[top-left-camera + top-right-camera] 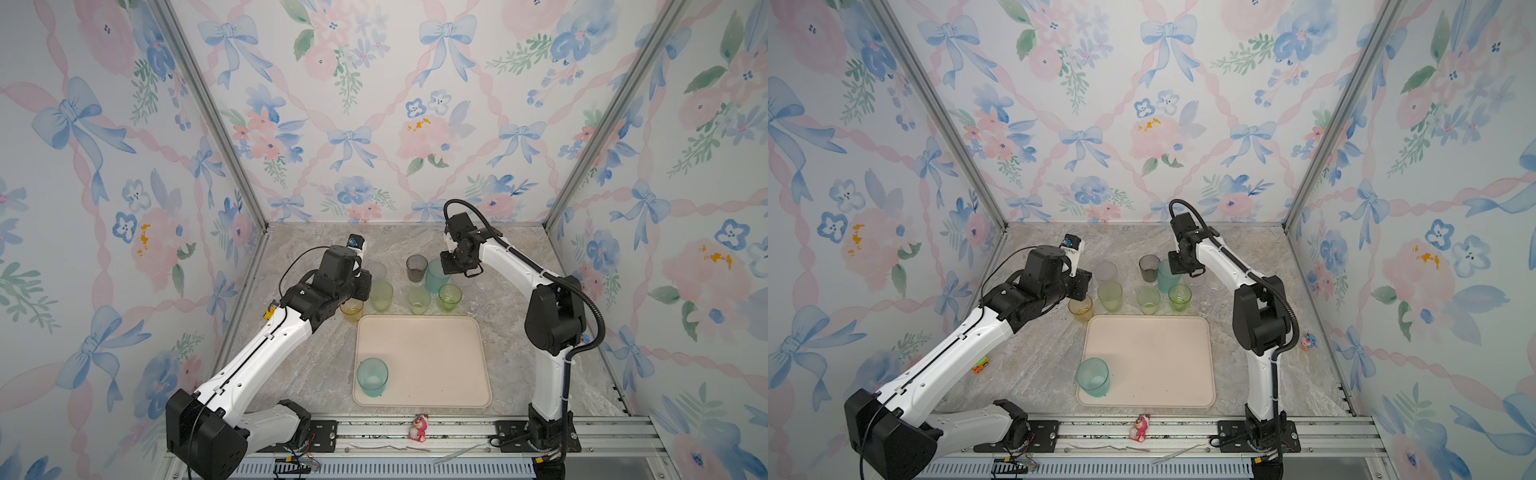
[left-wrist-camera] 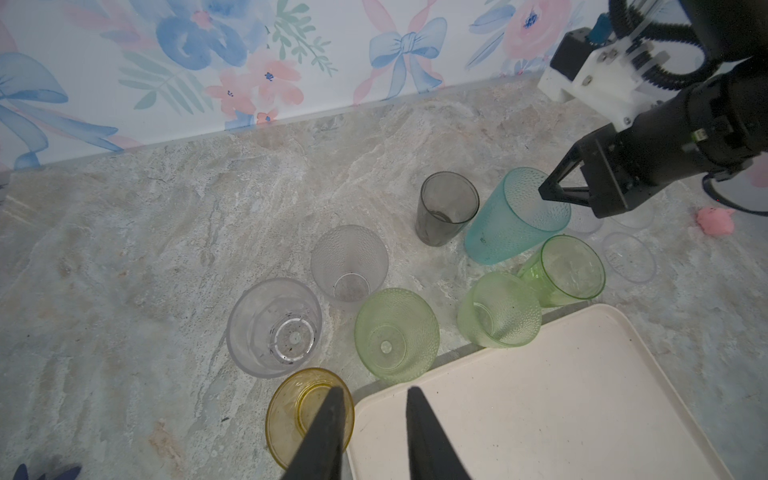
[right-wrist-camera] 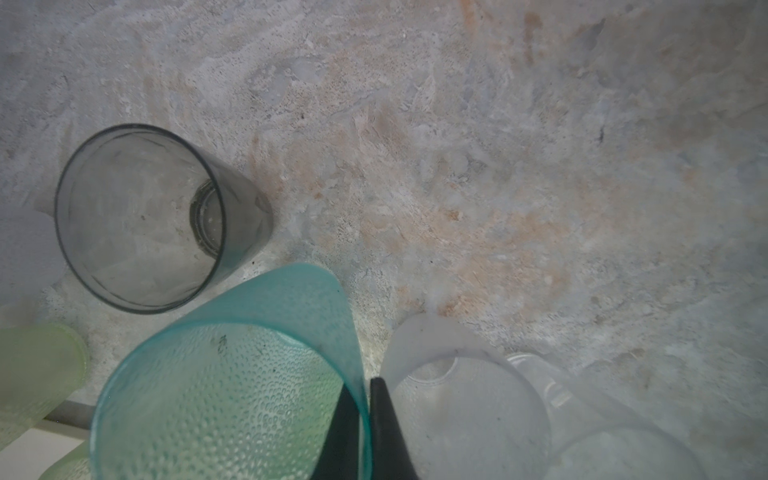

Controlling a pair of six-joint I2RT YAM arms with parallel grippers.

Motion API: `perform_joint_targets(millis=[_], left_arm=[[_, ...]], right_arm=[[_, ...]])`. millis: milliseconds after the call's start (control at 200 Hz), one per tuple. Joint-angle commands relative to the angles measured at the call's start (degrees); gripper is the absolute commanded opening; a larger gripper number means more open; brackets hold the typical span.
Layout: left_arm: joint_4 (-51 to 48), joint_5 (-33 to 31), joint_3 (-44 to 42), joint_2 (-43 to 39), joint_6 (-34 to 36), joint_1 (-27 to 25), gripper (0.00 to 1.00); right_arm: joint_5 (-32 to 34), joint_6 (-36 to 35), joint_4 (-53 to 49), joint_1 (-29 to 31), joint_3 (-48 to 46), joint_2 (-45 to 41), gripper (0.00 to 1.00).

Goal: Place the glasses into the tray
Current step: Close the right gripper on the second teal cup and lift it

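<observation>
Pinching the rim wall of a tall frosted teal tumbler [image 3: 228, 395], right pincer [image 3: 365, 388] is clamped; glass stands on the marble surface [image 1: 320, 370] behind the cream rectangular tray [image 1: 457, 374]. Left pincer [image 2: 374, 399], narrowly parted and empty, sits over a yellow translucent tumbler [image 2: 291, 411].

Teal glass [image 1: 372, 376] upright in cream tray [image 1: 440, 353]; other glasses [image 1: 418, 300] behind tray.

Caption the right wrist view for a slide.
Right gripper fingers pinch the rim of a frosted teal plastic tumbler, beside a smoky grey translucent tumbler.
</observation>
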Motion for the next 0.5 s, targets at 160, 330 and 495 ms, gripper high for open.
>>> perform_joint_targets(millis=[160,330,495], left_arm=[[0.3,1.01,-1.34,-0.04,0.89,0.45,0.28],[0.3,0.62,-1.86,-0.5,0.56,0.54,0.28],[0.39,-0.72,-2.26,-1.37,0.02,0.5,0.28]], right_arm=[[2.21,-1.03,0.23,-0.33,-0.3,-4.21,0.03],[3.57,-1.89,-0.21,0.15,0.7,-9.09,0.03],[4.77,-3.1,-2.07,1.31,2.2,-14.17,0.03]])
